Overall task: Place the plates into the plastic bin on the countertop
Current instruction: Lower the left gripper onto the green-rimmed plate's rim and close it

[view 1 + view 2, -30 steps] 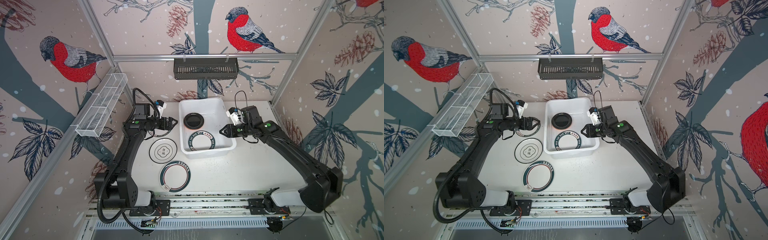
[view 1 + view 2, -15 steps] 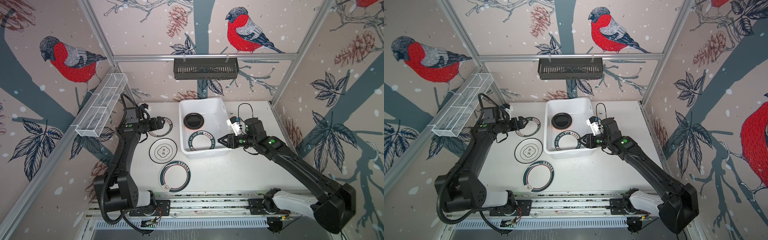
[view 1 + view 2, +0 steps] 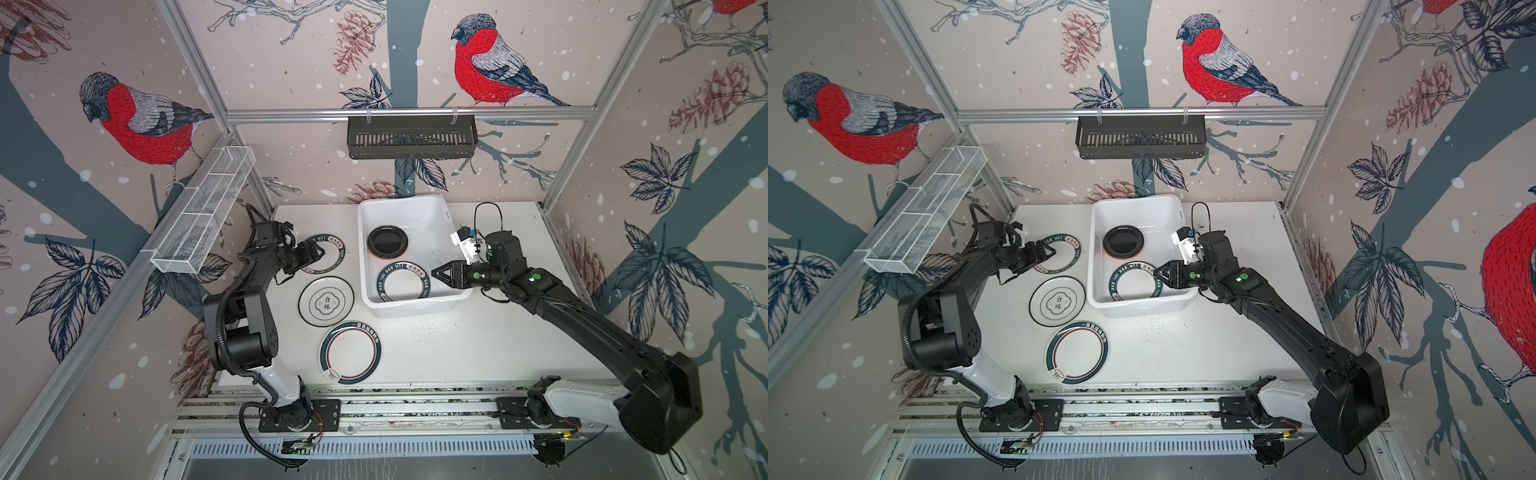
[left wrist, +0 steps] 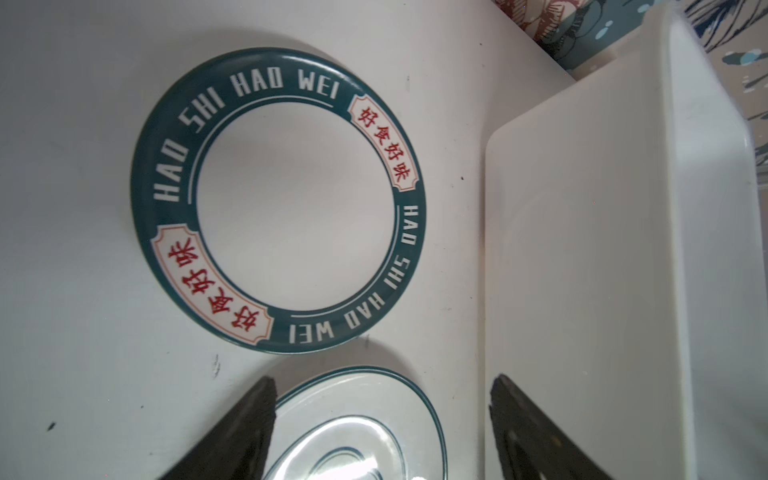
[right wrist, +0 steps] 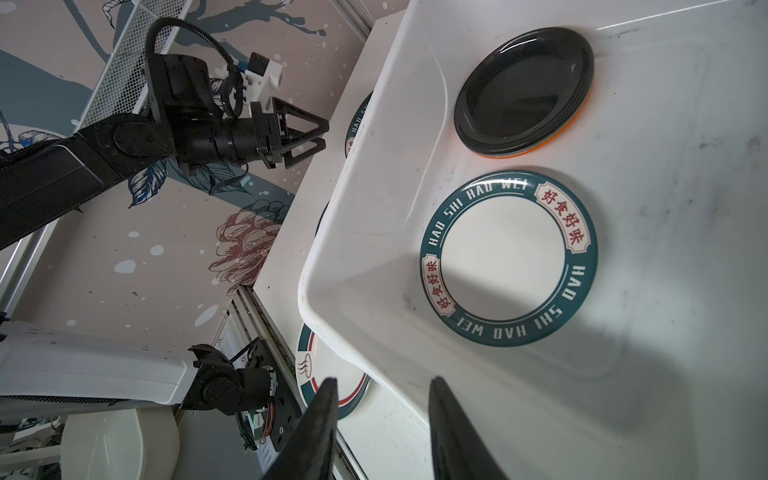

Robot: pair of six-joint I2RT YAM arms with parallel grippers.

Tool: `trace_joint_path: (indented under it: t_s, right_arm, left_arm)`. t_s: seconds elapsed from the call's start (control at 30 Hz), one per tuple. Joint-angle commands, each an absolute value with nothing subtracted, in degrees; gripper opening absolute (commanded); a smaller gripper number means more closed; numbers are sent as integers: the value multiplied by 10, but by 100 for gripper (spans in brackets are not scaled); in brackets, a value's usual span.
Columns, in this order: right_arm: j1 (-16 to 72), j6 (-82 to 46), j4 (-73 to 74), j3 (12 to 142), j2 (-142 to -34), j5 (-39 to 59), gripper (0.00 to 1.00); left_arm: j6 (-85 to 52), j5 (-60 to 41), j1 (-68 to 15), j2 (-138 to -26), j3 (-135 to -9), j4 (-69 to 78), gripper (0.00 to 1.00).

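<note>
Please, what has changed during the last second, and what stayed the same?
The left gripper, open and empty, drew back from the plastic bin toward the left of the top views, uncovering more of the lettered plate on the countertop. The right gripper slid a little toward the front, at the bin's right side. Nothing was gripped or released. No plate moved.

the black plate (image 5: 523,89) looks glossy, the plastic bin (image 5: 685,187) smooth but scuffed.
</note>
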State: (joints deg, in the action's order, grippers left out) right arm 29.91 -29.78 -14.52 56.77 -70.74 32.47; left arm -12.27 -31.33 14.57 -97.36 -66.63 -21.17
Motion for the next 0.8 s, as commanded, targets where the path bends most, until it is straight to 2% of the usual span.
trace_joint_path:
  t_s: [0.0,0.3,0.47,0.77]
  right_arm:
    - [296,-294,-135,576,-709,325,38]
    - [286,-289,-130,582,-734,335,38]
    - [281,-288,-128,590,-740,337,39]
    - [265,-285,-129,606,-756,346,38]
  left_arm:
    - [-137,-338,166,-989,-658,-170,80]
    - [-159,-359,204,-1025,-652,-151,70]
    - [-164,-366,231,-1055,-658,-149,69]
    - [-166,-379,233,-1108,-702,-152,63]
